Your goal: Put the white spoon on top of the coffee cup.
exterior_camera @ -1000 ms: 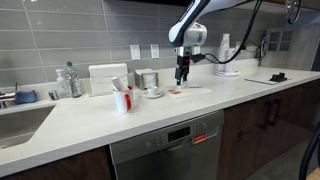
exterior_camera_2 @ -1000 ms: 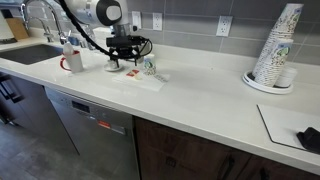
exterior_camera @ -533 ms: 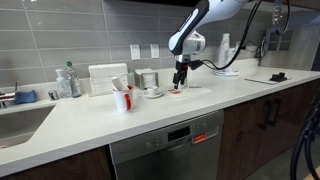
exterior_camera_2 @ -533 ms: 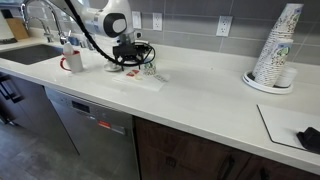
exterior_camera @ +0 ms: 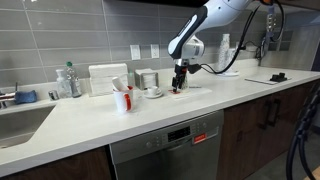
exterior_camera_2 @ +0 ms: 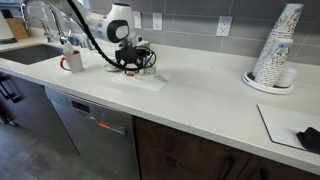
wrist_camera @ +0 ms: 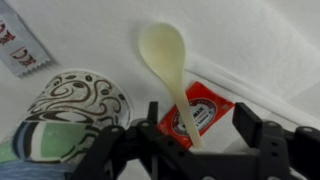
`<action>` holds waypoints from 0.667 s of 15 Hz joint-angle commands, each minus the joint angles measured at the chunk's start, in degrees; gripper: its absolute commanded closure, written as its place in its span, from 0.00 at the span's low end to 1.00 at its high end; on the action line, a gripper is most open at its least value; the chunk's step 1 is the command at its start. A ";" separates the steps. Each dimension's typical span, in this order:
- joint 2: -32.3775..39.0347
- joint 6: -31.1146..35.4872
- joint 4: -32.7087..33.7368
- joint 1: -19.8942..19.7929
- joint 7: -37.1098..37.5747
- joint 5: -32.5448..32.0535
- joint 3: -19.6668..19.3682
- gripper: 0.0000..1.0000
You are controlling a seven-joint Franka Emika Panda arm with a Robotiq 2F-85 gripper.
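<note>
The gripper [wrist_camera: 200,138] is down low over the table [wrist_camera: 255,40], its jaws spread. In the wrist view the two dark fingers [wrist_camera: 150,128] stand either side of the handle of the white spoon [wrist_camera: 165,55], with a gap on each side, so nothing is pinched. The spoon lies flat on the table, bowl pointing away from the gripper. The end of its handle rests across a small red packet [wrist_camera: 208,105] between the fingers.

Just beside the spoon, towards the left of the wrist view, stands the coffee cup [wrist_camera: 62,118], upright. It shows a dark swirled pattern on top and a bluish-green side, and it is close to the spoon without touching it. A second small packet [wrist_camera: 20,50] lies further off, beyond the cup.

In both exterior views the gripper [exterior_camera: 180,86] [exterior_camera_2: 131,66] points straight down at the table, near the tiled back wall. A red-and-white mug [exterior_camera: 122,99] stands well apart, towards the sink, and a tall stack of paper cups [exterior_camera_2: 276,45] sits far along the table.
</note>
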 commanded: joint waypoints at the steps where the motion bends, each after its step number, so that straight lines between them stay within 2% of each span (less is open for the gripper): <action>1: 1.84 0.56 1.61 -1.38 -2.02 1.37 1.36 0.51; 5: 1.85 0.28 1.80 -1.35 -1.44 1.01 1.14 0.65; 6: 1.78 0.21 1.83 -1.36 -1.37 1.01 1.13 0.64; 7: 1.69 0.13 1.90 -1.37 -1.38 1.00 1.13 0.78; 9: 1.44 -0.02 1.99 -1.26 -1.20 0.73 0.93 0.83; 10: 1.27 -0.27 2.05 -1.36 -1.34 0.85 1.04 0.96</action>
